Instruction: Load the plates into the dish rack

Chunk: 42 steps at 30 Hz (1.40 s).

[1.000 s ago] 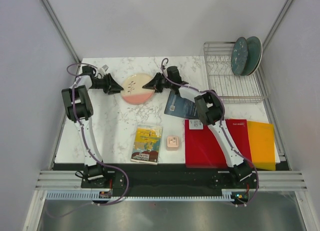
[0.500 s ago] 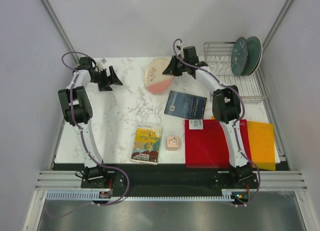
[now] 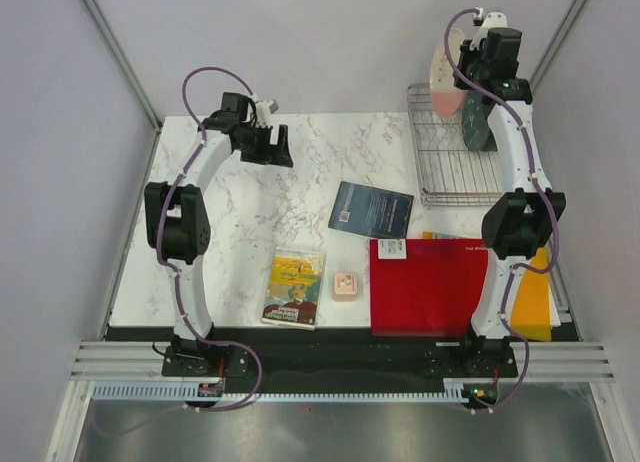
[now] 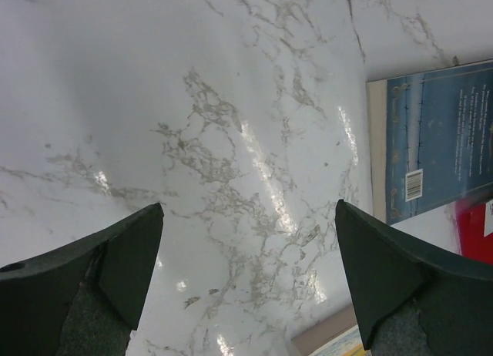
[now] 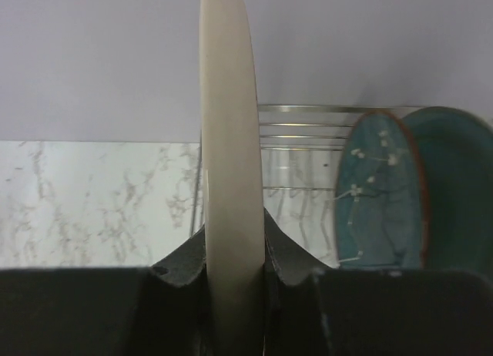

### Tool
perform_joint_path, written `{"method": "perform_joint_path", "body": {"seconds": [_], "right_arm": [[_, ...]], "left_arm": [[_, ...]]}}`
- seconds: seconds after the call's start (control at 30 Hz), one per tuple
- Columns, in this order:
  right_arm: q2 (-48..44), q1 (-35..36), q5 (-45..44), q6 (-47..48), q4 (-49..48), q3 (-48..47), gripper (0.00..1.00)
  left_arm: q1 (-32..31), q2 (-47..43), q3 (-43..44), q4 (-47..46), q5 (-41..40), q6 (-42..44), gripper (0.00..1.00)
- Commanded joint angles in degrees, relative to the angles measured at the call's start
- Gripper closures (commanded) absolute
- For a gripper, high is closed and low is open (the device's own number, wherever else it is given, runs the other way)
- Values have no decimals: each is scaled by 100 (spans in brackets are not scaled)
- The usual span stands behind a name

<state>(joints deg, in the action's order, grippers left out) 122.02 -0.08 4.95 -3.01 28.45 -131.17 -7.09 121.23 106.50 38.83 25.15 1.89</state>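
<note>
The right tool (image 5: 231,242) was closed narrowly on the rim of the cream-and-pink plate (image 5: 227,102), holding it upright and edge-on. The left tool (image 4: 248,211) stood wide open with nothing in it, above bare marble.

The white marble counter (image 3: 250,222) sat inside plain grey walls. From above, the left tool (image 3: 270,145) was at 11 o'clock and the dish rack (image 3: 440,167) at 1 o'clock. A dark blue book (image 3: 371,210), a yellow book (image 3: 295,287) and a red mat (image 3: 430,282) lay towards 6 o'clock.

The held plate (image 3: 443,72) hung over the rack's far side. In the right wrist view, at its 3 o'clock, a teal floral plate (image 5: 377,194) and a dark teal plate (image 5: 454,194) stood on edge.
</note>
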Motion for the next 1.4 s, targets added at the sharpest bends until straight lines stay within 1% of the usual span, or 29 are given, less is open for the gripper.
{"method": "perform_joint_path", "body": {"seconds": [0.0,0.3,0.57,0.73,0.9,1.07,1.1,1.13,1.17,1.2,1.23,1.3,1.33,1.37], "right_arm": [[-337,-192,-460,775,-313,-365,100],[-38,-449,-1145,1250,-340,-541,100],[208,-529,-1339,1311,-445,-418,100],[542,-546,-1348,1382,-472,-435,100],[832,-555,-1356,1250,-472,-444,100],[1087,-555,-1664,1206,-472,-435,100],[1140,-555,-1699,1223,-472,-444,93],[1131,-555,-1786,1232,-472,-461,68],[1114,-555,-1787,1232,-472,-462,56],[1018,-555,-1778,1250,-472,-462,48],[939,-546,-1700,1267,-472,-401,38],[606,-546,-1533,1294,-472,-313,30],[456,-537,-1428,1302,-480,-147,17],[281,-537,-1200,1337,-515,-23,13]], "left_arm": [[-108,-372,-14,-182,-265,48,0],[-152,-759,-437,-174,-265,92,0],[-170,-820,-613,-191,-378,136,0],[-214,-917,-700,-183,-458,224,0],[-222,-978,-867,-191,-607,321,0],[-257,-1049,-990,-183,-677,364,0],[-258,-1057,-1008,-183,-678,382,0],[-275,-1066,-1017,-183,-678,382,0],[-284,-1084,-1026,-191,-686,382,0],[-284,-1101,-1026,-183,-695,382,0],[-301,-1101,-1026,-191,-713,391,0],[-319,-1136,-1026,-218,-835,400,0],[-328,-1145,-1017,-235,-897,391,0],[-337,-1163,-1008,-270,-1037,391,0]]}}
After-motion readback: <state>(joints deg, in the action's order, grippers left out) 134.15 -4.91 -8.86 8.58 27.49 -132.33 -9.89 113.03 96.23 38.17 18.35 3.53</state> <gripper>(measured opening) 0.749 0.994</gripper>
